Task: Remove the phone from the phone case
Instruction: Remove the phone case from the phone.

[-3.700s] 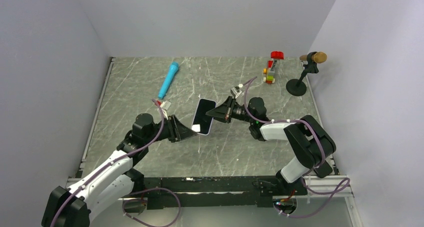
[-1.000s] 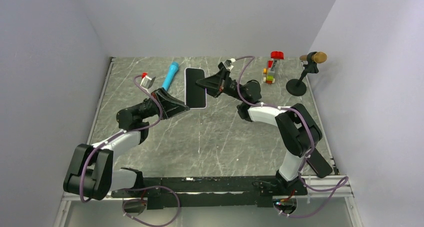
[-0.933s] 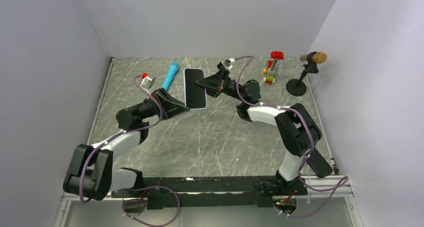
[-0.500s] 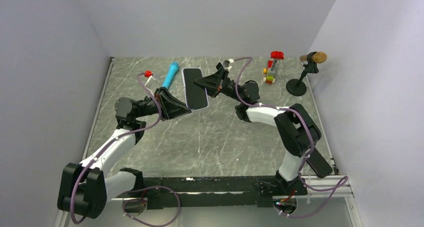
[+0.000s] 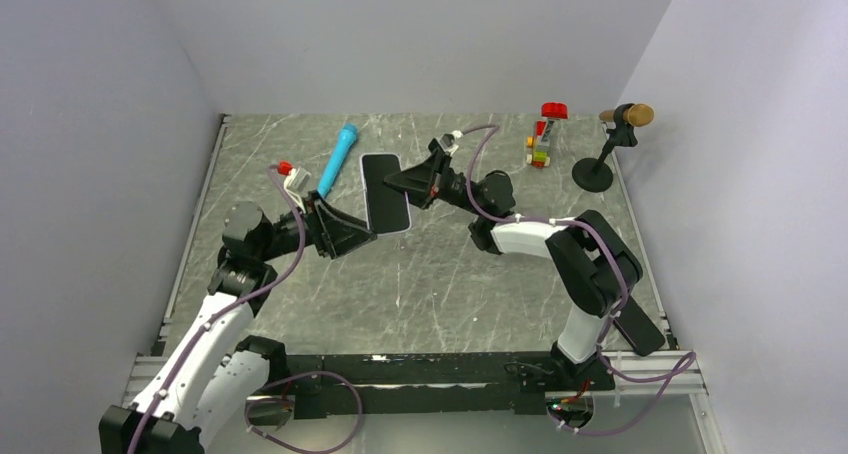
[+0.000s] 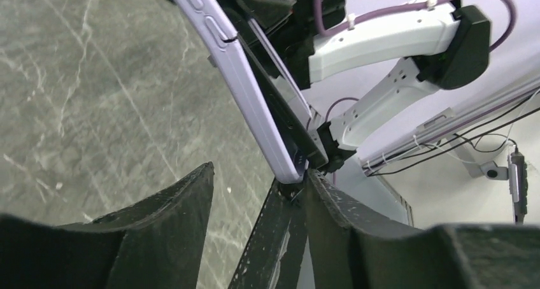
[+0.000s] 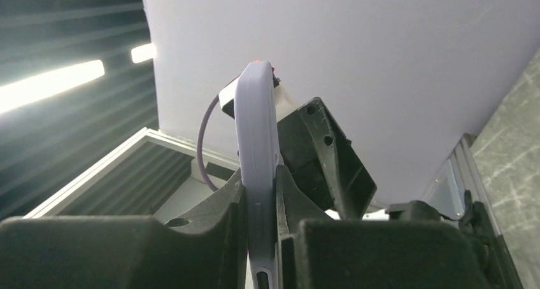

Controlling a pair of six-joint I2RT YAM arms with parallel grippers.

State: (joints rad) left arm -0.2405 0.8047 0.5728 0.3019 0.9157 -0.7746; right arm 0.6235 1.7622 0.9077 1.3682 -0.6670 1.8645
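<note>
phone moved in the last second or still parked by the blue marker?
Yes. In the top view the phone, in its case and held by the right gripper, has shifted slightly nearer and tilted, its near end now slightly further left.

Blue marker (image 5: 337, 160) lies just behind the left claw (image 5: 368, 232).

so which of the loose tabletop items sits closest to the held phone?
The bright blue cylindrical marker, lying just left of the cased phone. The small toy-brick stack and the black stand with a brown top sit far right.
</note>
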